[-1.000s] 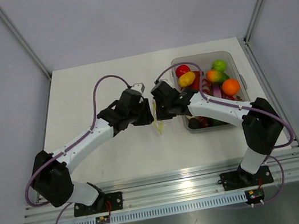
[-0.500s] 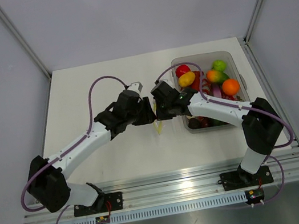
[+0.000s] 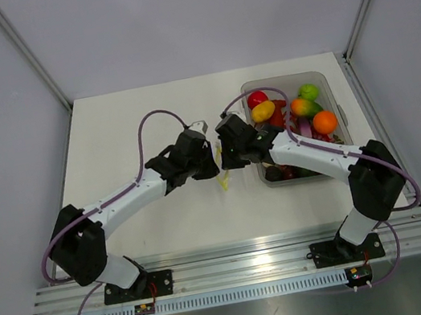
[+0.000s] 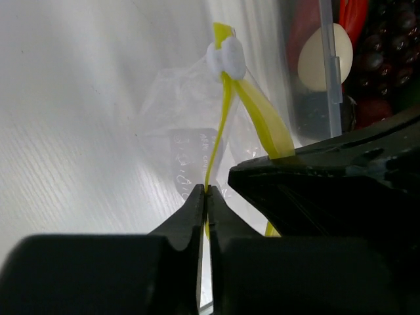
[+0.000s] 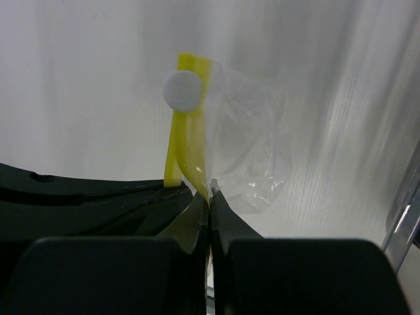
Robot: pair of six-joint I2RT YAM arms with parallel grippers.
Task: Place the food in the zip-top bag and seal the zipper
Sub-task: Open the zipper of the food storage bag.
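Note:
The zip-top bag [image 4: 187,125] is small, clear and crinkled, and hangs between my two grippers at the table's middle [image 3: 224,173]. Its zipper [image 4: 259,118] is a yellow strip with a white slider tab [image 4: 226,58]; the two lips stand apart. My left gripper [image 4: 205,191] is shut on one yellow lip. My right gripper [image 5: 209,194] is shut on the other lip [image 5: 190,141], with the clear bag [image 5: 246,144] to its right. The food, toy fruits [image 3: 296,122], lies in the bin. The bag looks empty.
A grey-clear rectangular bin [image 3: 332,95] stands at the right of the table, holding several toy fruits, among them an orange one [image 3: 324,122], a green one [image 3: 309,92] and a red one [image 3: 256,99]. Its edge shows in the left wrist view [image 4: 331,72].
The left arm's elbow has swung a little and its gripper has shifted slightly right and down. Both grippers stay together over the bag; the yellow strip shows more between them.

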